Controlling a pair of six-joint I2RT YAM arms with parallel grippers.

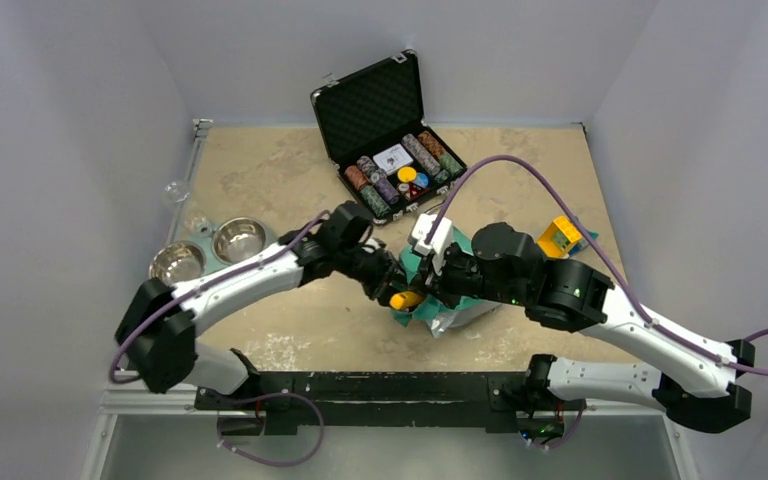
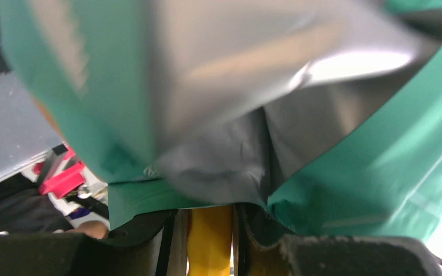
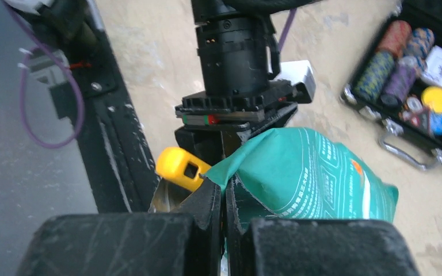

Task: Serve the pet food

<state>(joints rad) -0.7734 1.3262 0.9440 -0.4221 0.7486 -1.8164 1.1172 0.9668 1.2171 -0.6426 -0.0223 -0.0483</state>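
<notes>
Teal-green pouch (image 1: 460, 308) lay near the middle of the counter's near edge in the top view, between the left gripper (image 1: 392, 290) and the right gripper (image 1: 432, 288). Steel bowls (image 1: 240, 240) stood by the left edge and a poker chip case (image 1: 390, 150) at the far edge.

Left wrist view: the claw pinched a yellow handle (image 2: 210, 241) and faced the pouch's silver foil lining (image 2: 236, 69). No kibble showed.

Right wrist view: the claw was pressed together on the pouch's top edge.

Judged step: holding the mouth open for scooping. The next move calls for driving the yellow handle's tool inside without tearing the pinched edge free.
</notes>
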